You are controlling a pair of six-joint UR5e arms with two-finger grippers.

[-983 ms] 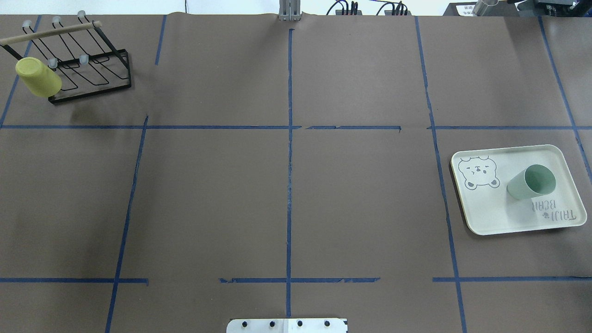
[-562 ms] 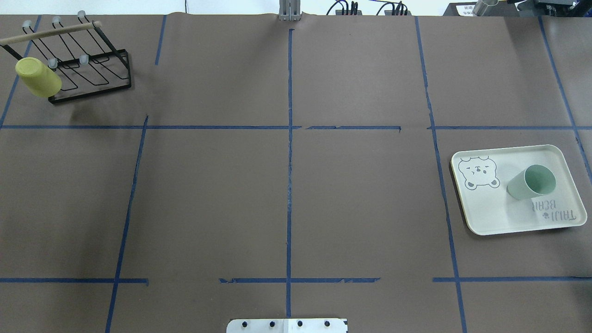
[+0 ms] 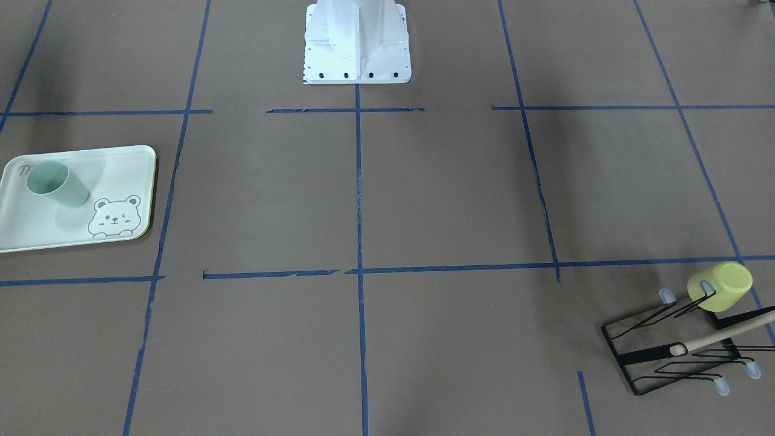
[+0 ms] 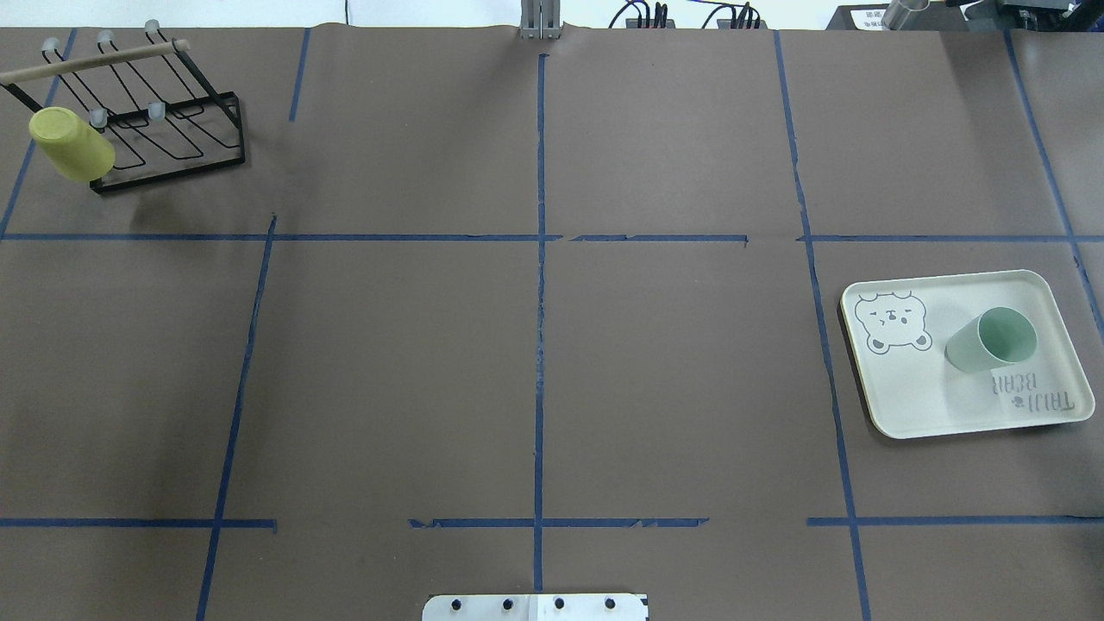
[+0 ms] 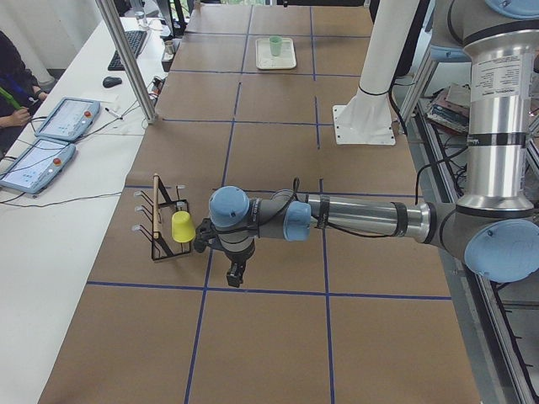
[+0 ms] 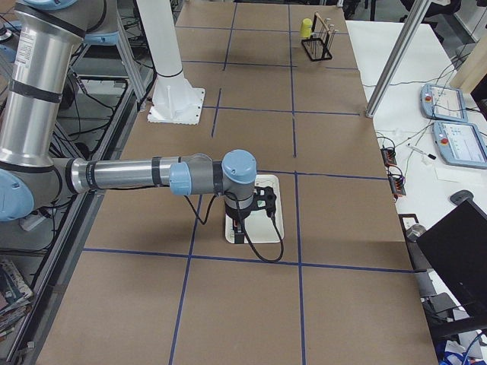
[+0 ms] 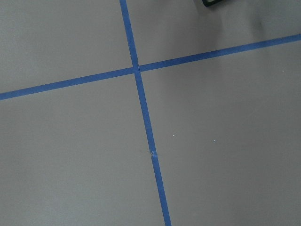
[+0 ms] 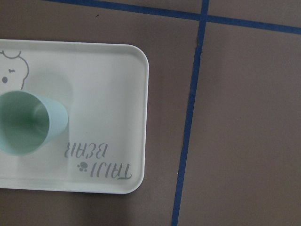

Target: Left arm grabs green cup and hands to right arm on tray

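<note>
Overhead exterior view has the small pale mint-green plastic cup (image 4: 990, 340) standing mouth up on the pale cream-green rectangular tray (image 4: 914, 397), which lies on the right side of the brown paper-covered table (image 4: 388, 362). The cup sits in the tray's right half, between the grey bear drawing and the lettering. Seen from the right end of the table, the near silver-grey right arm (image 6: 129, 175) stretches out over the table. The right gripper (image 6: 239, 234), a black two-finger pincer, hangs over the tray and hides the cup. How far it is open I cannot tell, but it holds nothing. The right wrist camera looks down on the cup at the left edge of its picture. From the left end, the near left arm (image 5: 362, 217) reaches across. The left gripper (image 5: 234, 278) points down near a yellow-green plastic cup (image 5: 183, 226) hung on a black wire rack (image 5: 160, 220), well apart from the mint-green cup at the far end. Its opening cannot be told either.
</note>
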